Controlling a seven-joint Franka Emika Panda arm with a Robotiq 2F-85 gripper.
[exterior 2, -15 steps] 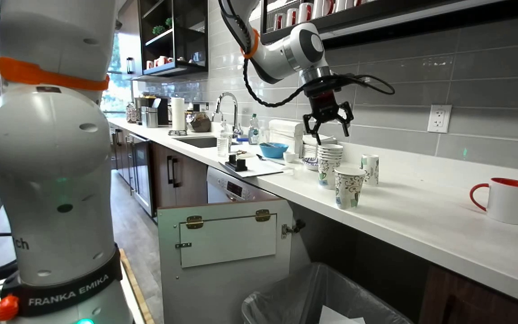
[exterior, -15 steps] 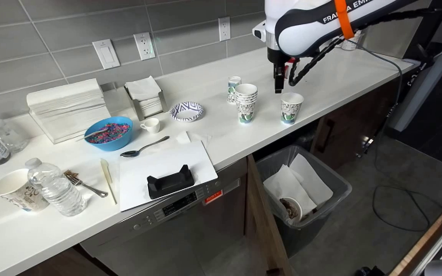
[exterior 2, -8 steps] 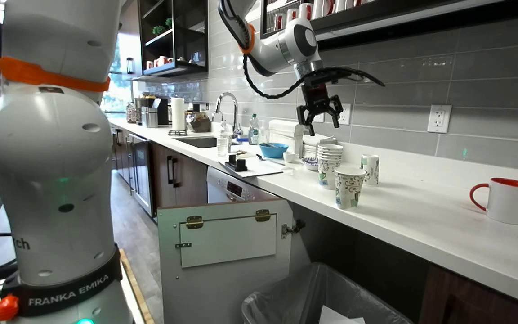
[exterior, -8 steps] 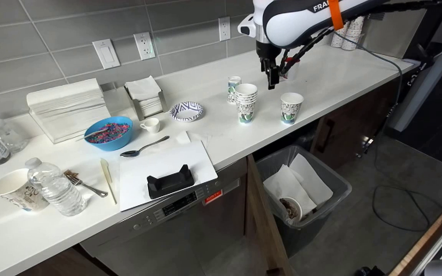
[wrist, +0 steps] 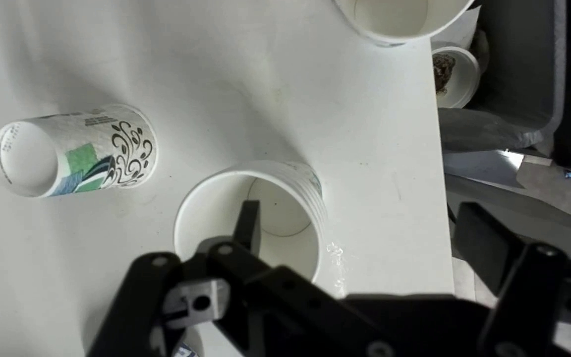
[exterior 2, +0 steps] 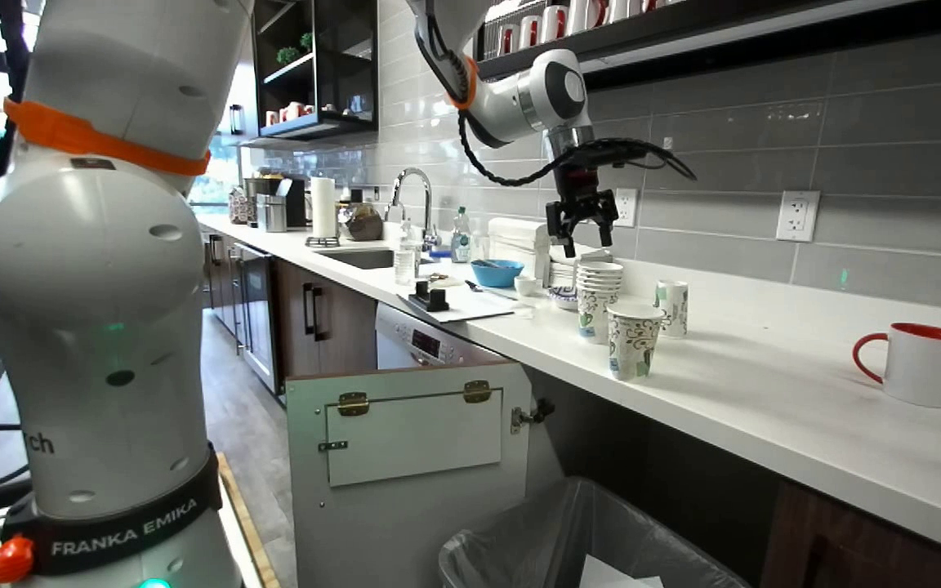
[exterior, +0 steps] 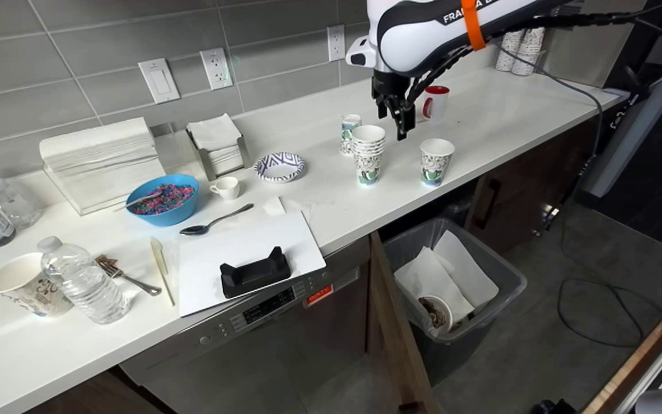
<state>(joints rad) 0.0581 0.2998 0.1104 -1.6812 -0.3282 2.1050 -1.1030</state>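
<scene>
Gripper (exterior 2: 587,242) spread wide, nothing in its grasp, hanging in the air near the stack (exterior: 368,164)!
That stack stands upright on the counter (exterior 2: 764,392), an upside-down cup (wrist: 94,151) beside it and a lone cup (exterior: 436,164) nearer the edge. From the wrist, one fingertip (wrist: 251,223) shows over the stack's mouth while the other shows past the counter's edge, so dropping at that offset could jab a rim and topple the stack. And a low sideways sweep, I reckon, might knock the lone cup down toward the bin (exterior: 516,282).
</scene>
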